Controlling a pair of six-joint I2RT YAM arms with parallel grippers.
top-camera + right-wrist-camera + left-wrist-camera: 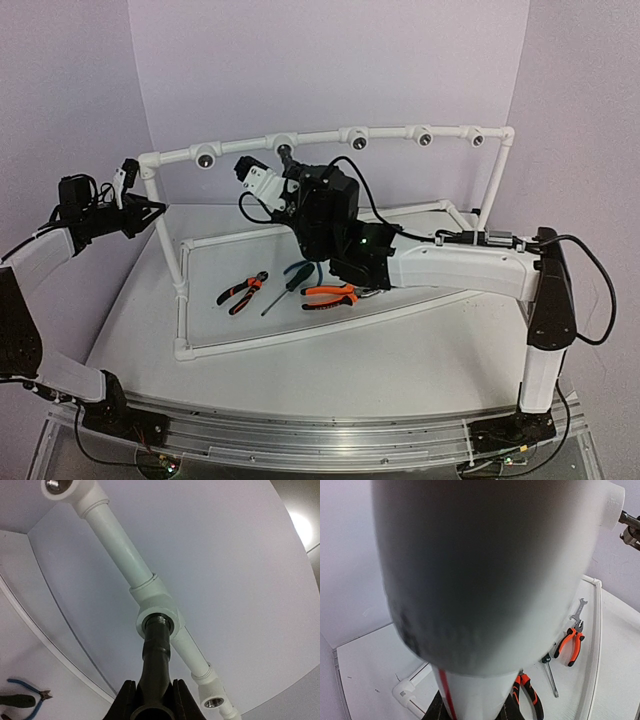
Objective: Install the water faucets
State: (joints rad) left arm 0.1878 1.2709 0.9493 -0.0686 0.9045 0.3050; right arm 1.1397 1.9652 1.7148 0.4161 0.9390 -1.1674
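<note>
The small black faucet is held in my right gripper, which is shut on its body. Its threaded end sits in the socket of a white tee fitting on the top rail. In the top view the faucet meets the second tee from the left, with my right gripper just below it. My left gripper is shut on the frame's left upright pipe. In the left wrist view that pipe fills the picture, blurred, and my left gripper clamps it.
The other tees have bare sockets. Two orange-and-black pliers, a screwdriver and a blue-handled cutter lie inside the pipe frame's base. A small wrench lies beyond them.
</note>
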